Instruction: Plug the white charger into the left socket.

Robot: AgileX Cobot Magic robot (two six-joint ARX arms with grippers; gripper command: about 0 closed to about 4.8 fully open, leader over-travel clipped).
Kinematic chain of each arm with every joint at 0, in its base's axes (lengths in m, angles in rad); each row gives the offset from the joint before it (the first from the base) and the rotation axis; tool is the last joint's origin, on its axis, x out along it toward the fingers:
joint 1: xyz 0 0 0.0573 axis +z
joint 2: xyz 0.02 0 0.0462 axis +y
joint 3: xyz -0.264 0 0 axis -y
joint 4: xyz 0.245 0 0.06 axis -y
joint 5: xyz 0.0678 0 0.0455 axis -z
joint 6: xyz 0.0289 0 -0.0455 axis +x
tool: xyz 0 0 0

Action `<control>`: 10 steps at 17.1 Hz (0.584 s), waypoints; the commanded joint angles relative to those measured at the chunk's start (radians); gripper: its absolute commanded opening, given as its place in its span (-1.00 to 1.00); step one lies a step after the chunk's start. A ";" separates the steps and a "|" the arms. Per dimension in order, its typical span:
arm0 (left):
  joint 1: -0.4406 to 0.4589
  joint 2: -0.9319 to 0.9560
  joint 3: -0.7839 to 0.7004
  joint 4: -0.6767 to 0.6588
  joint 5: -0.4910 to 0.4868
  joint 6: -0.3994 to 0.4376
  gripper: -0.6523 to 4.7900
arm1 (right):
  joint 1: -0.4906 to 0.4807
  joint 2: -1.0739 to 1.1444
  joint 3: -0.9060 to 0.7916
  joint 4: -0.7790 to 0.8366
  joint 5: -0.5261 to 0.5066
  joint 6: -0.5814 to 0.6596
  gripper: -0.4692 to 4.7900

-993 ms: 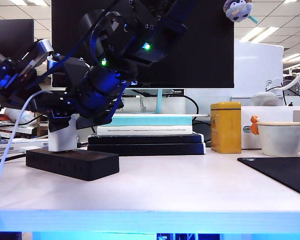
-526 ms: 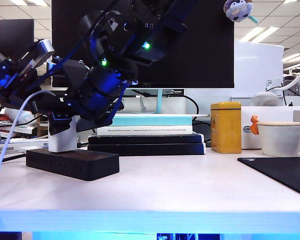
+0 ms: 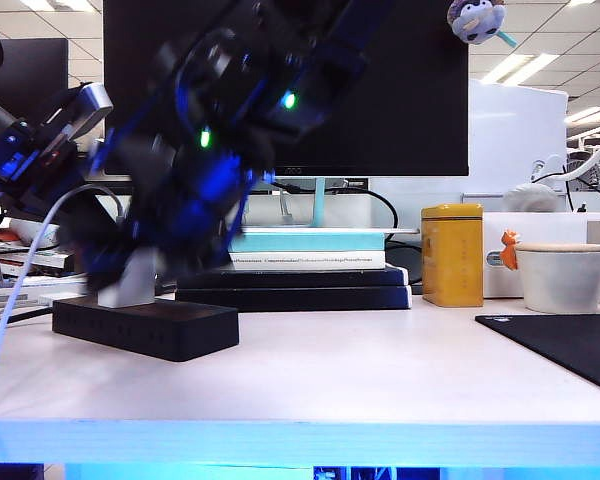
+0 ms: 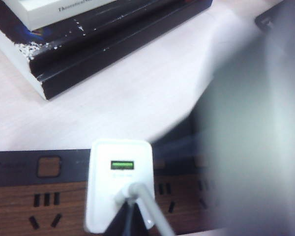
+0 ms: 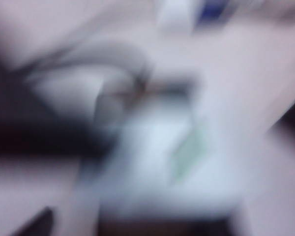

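The white charger [image 3: 128, 288] stands upright on the black power strip [image 3: 170, 328], flat against its face in the left wrist view [image 4: 119, 187]. The slots under it are hidden, so I cannot tell whether they are the left socket. Free slot clusters [image 4: 44, 209] lie on both sides of it. My left gripper [image 4: 130, 219] is shut just above the charger, with the thin white cable [image 4: 150, 211] running beside its tips; a pinch does not show. My right gripper [image 3: 115, 255] is a motion blur over the charger's top, its jaws unreadable. In the right wrist view the charger [image 5: 157, 162] is a white smear.
A stack of books [image 3: 300, 270] lies behind the strip under the monitor [image 3: 380, 90]. To the right stand a yellow tin [image 3: 452, 255] and a white mug [image 3: 565, 275], with a black mat [image 3: 570, 345] in front. The cable [image 3: 10, 300] hangs off the table's left front.
The right arm, sharp in the earlier frames, is now blurred by motion and has dipped down over the charger. Charger, strip and left arm have stayed put.
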 commanded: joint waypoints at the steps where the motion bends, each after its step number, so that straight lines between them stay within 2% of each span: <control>1: -0.005 0.024 -0.017 -0.071 -0.093 0.008 -0.78 | 0.008 -0.006 0.006 -0.031 -0.026 -0.018 0.60; 10: -0.005 0.029 -0.017 -0.068 -0.115 0.011 -0.78 | -0.023 -0.076 0.006 -0.036 -0.023 -0.045 0.60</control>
